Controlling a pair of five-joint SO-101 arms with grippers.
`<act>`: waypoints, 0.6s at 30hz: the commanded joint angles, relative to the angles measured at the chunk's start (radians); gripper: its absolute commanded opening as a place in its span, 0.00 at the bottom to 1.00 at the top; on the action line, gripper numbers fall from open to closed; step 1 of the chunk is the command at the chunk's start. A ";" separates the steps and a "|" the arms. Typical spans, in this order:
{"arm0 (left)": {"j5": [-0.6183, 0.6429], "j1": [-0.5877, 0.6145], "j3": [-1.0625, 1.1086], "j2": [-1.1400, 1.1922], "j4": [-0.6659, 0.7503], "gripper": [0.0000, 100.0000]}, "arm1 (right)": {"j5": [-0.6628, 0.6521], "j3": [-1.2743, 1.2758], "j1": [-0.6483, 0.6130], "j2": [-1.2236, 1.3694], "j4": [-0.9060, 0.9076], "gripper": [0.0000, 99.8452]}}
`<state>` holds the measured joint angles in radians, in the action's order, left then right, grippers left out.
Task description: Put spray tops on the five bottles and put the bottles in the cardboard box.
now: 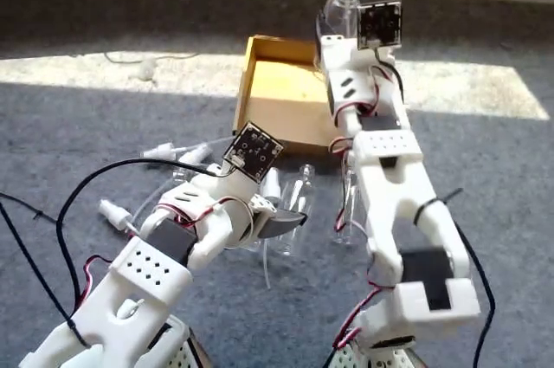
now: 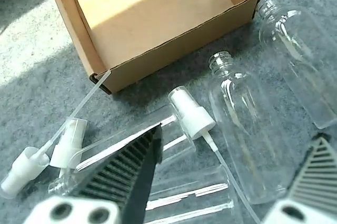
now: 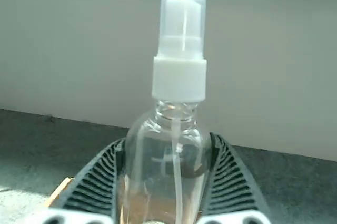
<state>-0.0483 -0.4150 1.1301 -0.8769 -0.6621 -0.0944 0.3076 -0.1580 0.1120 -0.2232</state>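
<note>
My right gripper [image 3: 168,145] is shut on a clear bottle [image 3: 166,155] that carries a white spray top [image 3: 179,50] and stands upright. In the high view this bottle [image 1: 336,11] is held over the far right corner of the cardboard box [image 1: 281,95]. My left gripper [image 1: 281,216] hangs open low over the carpet in front of the box. Below it lie clear bottles [image 2: 245,129] without tops and a spray top [image 2: 192,112] with its thin tube. Its dark fingers [image 2: 134,174] hold nothing. The box [image 2: 158,23] has nothing in it.
Two loose spray tops [image 2: 68,139] lie left of the bottles, also seen as spray tops [image 1: 164,153] in the high view. Another bare bottle [image 2: 300,60] lies by the box's corner. Black cables [image 1: 52,229] trail over the grey carpet. A wall stands behind the box.
</note>
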 commanded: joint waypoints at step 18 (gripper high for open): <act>-0.002 -0.012 -0.007 -0.002 0.018 0.38 | -0.009 -0.306 0.036 0.433 -0.176 0.00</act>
<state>-0.0483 -0.4150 1.1301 -0.8769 -0.6621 -0.0944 0.0514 -0.1350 0.5708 -0.3429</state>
